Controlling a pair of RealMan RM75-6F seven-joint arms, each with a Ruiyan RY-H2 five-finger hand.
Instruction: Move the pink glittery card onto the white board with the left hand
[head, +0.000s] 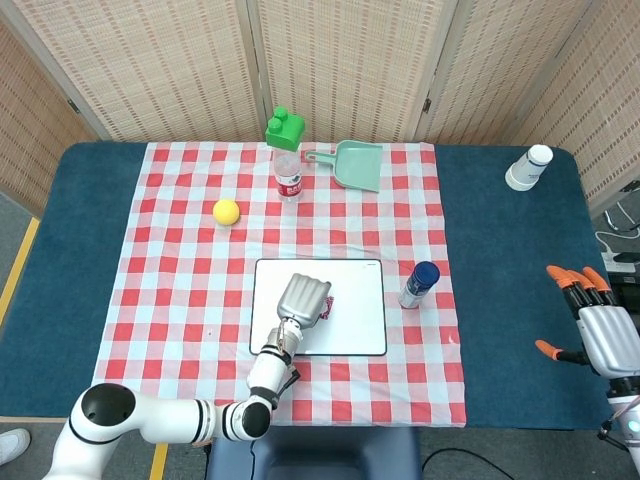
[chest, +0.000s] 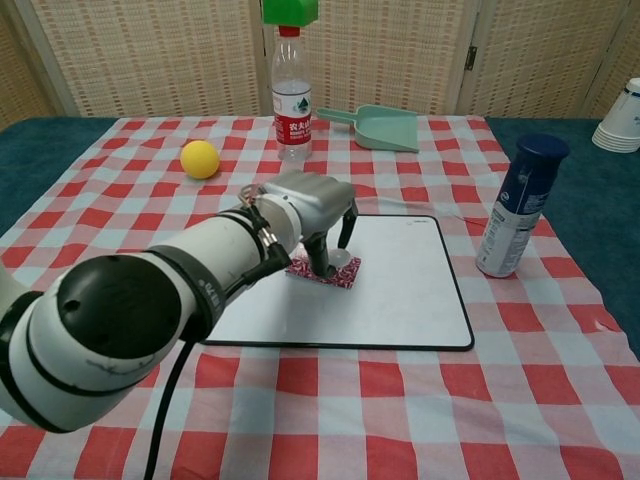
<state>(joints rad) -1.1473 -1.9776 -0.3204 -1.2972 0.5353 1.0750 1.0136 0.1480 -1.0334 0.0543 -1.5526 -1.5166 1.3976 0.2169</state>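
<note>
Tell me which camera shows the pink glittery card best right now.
The chest view: the pink glittery card shows on the white board, with the left hand over its left part. In the head view, only its right edge peeks past that hand.

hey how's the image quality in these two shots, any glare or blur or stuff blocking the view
Head view: sharp, evenly lit, soft shadows; the left hand covers most of the pink glittery card. Chest view: faint glare on the white board; the left arm looms large in the foreground, hiding the board's left side.
</note>
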